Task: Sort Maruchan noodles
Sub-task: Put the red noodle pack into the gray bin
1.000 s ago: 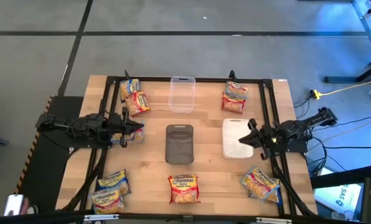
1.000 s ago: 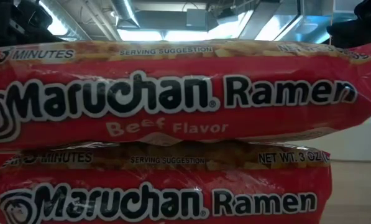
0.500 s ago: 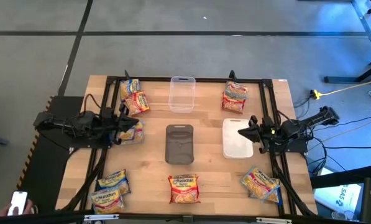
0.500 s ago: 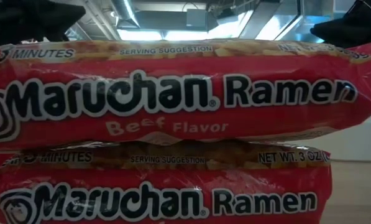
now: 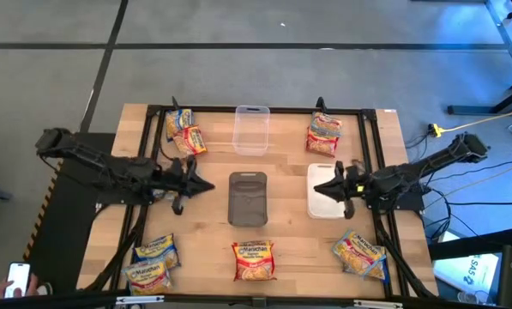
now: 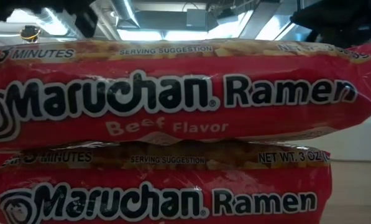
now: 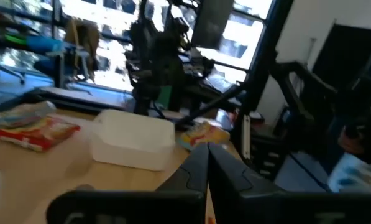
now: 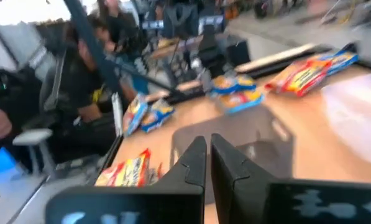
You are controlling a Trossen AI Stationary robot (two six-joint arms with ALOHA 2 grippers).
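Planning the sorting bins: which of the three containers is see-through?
The clear container at the table's far edge; the grey container and white container nearer the middle are opaque.

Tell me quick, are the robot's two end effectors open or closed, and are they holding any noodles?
Left end effector: closed, holding nothing, beside the grey container.
Right end effector: closed, holding nothing, over the white container.

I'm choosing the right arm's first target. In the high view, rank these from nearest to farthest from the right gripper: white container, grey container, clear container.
From the right gripper:
1. White container, right beneath it.
2. Grey container, table centre, toward the left arm.
3. Clear container, at the far edge.
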